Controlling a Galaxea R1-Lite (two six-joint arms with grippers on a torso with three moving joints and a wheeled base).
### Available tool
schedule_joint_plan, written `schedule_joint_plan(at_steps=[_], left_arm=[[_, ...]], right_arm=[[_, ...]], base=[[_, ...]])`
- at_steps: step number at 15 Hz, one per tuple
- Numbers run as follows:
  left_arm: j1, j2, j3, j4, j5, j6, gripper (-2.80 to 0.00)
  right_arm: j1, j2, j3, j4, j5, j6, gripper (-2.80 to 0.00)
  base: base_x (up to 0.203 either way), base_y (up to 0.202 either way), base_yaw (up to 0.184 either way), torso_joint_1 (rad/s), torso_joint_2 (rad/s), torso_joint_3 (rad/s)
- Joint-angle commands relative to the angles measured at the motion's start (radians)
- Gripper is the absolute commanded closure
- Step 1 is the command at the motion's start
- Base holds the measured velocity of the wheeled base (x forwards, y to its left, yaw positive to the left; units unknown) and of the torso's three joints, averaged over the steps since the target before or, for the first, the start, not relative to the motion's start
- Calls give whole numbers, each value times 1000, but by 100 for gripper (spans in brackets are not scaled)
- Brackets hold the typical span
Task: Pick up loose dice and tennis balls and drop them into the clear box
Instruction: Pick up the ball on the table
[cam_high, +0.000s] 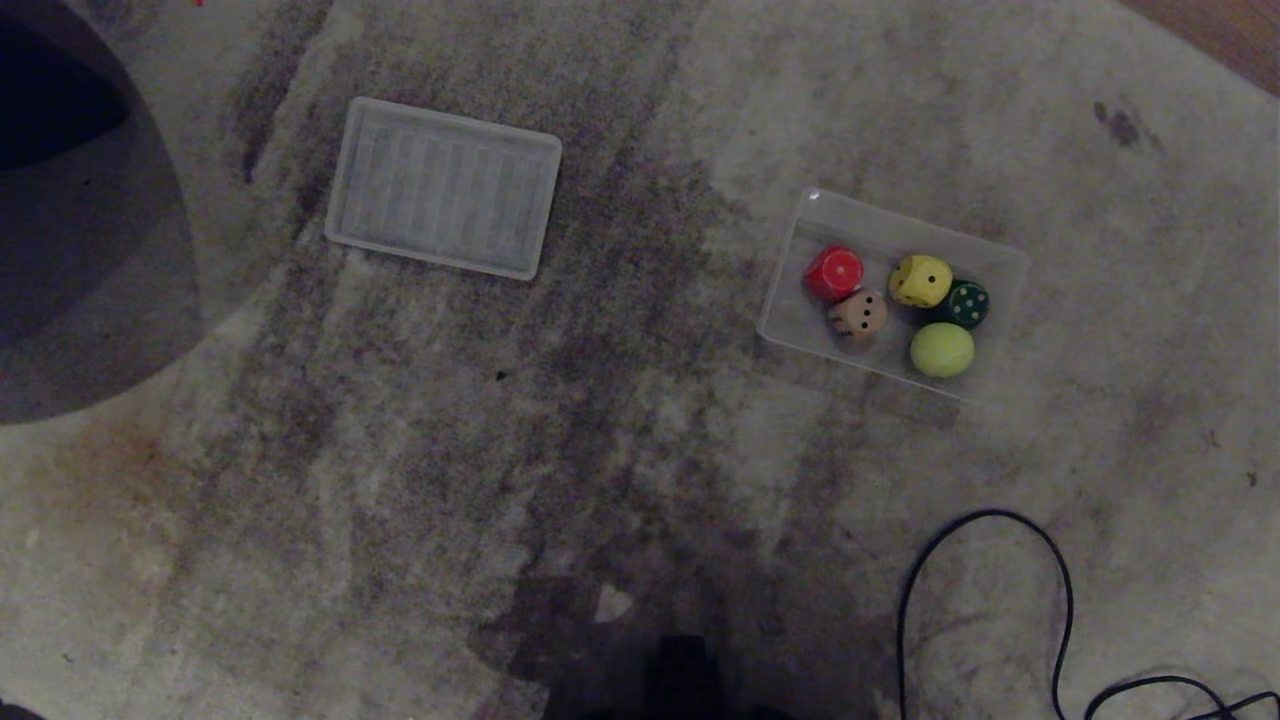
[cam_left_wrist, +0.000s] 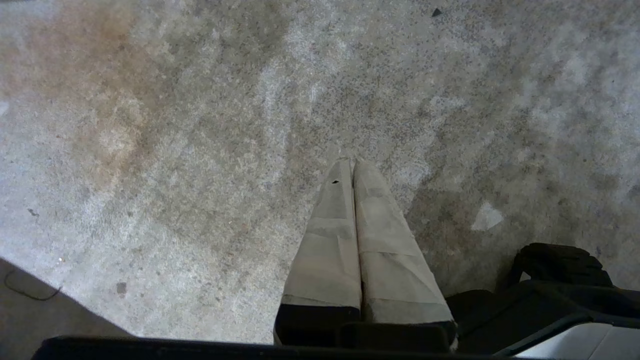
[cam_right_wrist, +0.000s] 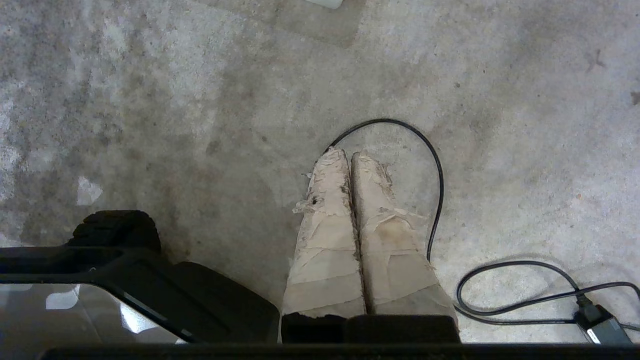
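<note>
Clear box: we see the clear box (cam_high: 800, 330) on the mottled floor (cam_high: 640, 420), on the right of the head view, standing level.
Dice: all four lie inside it: the red die (cam_high: 834, 272) touching the tan die (cam_high: 859, 313), the yellow die (cam_high: 920, 281) beside the dark green die (cam_high: 967, 304).
Tennis balls: we find one tennis ball (cam_high: 942, 349) in the box, at its near side below the yellow and green dice. A second ball shows in none of our views.
Ribbed panel: the white ribbed panel (cam_high: 443, 186) lies well apart to the left, with nothing on it.
Left gripper: the left gripper (cam_left_wrist: 353, 162) hangs over bare floor, taped fingers pressed together, holding nothing.
Right gripper: the right gripper (cam_right_wrist: 349, 154) is likewise closed and carries nothing, above a loop of black cable (cam_right_wrist: 440, 175).
Stage: we judge the collecting nearly or wholly finished, since nothing loose lies in sight.
Doing it well: we should look wider for the missing ball before calling the job done. If it turns up, we spread the fingers fully, straddle the ball at its widest, and release low over the free end of the box so nothing bounces out.
Caution: we keep the right arm clear of the cable.
</note>
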Motion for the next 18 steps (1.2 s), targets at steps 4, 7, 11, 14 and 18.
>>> schedule_joint_plan(at_steps=[4, 7, 11, 14, 18], left_arm=[[0, 2, 2, 0, 2, -3, 0], [0, 2, 2, 0, 1, -3, 0], [0, 2, 2, 0, 1, -3, 0], [0, 2, 2, 0, 1, -3, 0], [0, 2, 2, 0, 2, -5, 0]], right_arm=[[0, 3, 11, 0, 1, 0, 0], [0, 3, 11, 0, 1, 0, 0], [0, 3, 11, 0, 1, 0, 0], [0, 3, 11, 0, 1, 0, 0], [0, 3, 11, 1, 4, -3, 0]], base=[[0, 0, 0, 0, 0, 0], [0, 0, 0, 2, 2, 112], [0, 0, 0, 5, 2, 200], [0, 0, 0, 2, 4, 199], [0, 0, 0, 3, 1, 202]])
